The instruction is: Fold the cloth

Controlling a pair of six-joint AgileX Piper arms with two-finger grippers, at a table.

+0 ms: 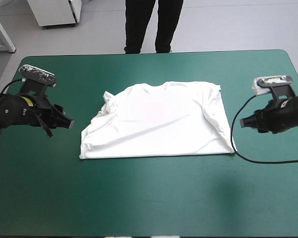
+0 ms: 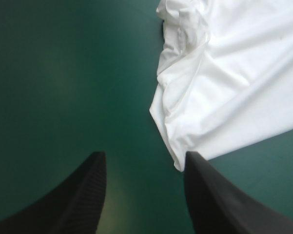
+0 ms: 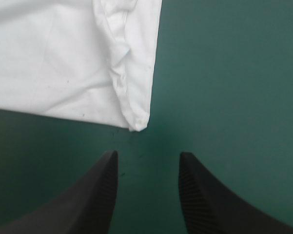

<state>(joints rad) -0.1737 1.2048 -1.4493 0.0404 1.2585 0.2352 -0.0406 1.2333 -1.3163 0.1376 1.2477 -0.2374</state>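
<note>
Left claw (image 1: 69, 123): fingers apart, nothing between them, only bare teal-green cover. It sits off the T-shirt's (image 1: 158, 121) left side, close to the near-left corner. In my left wrist view that corner lies just ahead of the claw and right by one black finger (image 2: 209, 195). The cloth doesn't touch it.

Right claw (image 1: 242, 122): fingers also spread, empty, off the T-shirt's right side. In the right wrist view the near-right corner of the cloth lies just ahead of the gap, apart from both fingertips, with cover showing between.

The T-shirt is spread fairly flat at the middle of the worktop (image 1: 149, 198), collar toward the far edge, hem straight along the near side. The left edge is rumpled and bunched toward the far-left. A raised crease runs down the right side to the corner.

Room to move: a wide bare stretch between hem and near worktop edge, a narrower band beyond the collar, and an open strip on each side where the claws are.

Hard to read: the sleeves aren't clear, possibly tucked into the bunched left part and the right crease. Both wrist views cut the cloth off, showing one corner each. I can't tell how high either claw is above the cover.
</note>
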